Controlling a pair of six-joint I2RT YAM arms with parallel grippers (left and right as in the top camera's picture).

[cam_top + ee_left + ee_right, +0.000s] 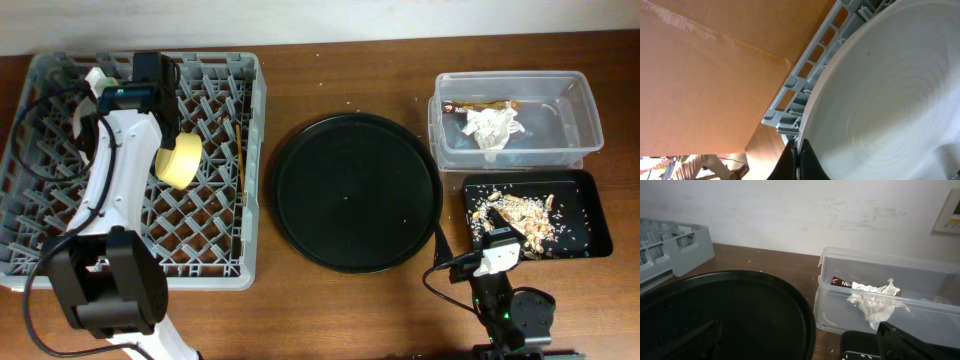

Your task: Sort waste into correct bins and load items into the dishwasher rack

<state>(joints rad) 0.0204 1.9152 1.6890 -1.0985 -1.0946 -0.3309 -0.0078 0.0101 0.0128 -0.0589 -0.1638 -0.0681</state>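
- Looking down from above, we see the dishwasher rack (254, 150) at the 9 o'clock side of the desk (340, 70).
- The left arm reaches into the rack, and its left pincer (799, 159) is up near the rack's 11 o'clock corner.
- In the left wrist view, the left pincer is pinching the rim of the plate (880, 100). The two dark fingers sit close together with the thin edge between them.
- The plate is pale and round and fills most of that view. It is right beside the rack's grey wall.
- The yellow bowl (178, 160) lies on its side in the middle of the rack, below the white arm.
- The round black tray (355, 190) is in the middle of the desk.
- The clear tub (590, 110) is at 2 o'clock. Inside it are the tissue (492, 125) and the brown wrapper (480, 105), which touch each other.
- The black tray (585, 215) is at 4 o'clock, just below the tub. The food scraps (520, 212) lie in it.
- The right pincer (497, 248) is at 5 o'clock, over the 7 o'clock corner of the black tray.
- In the right wrist view its fingers are spread wide apart and hold nothing.
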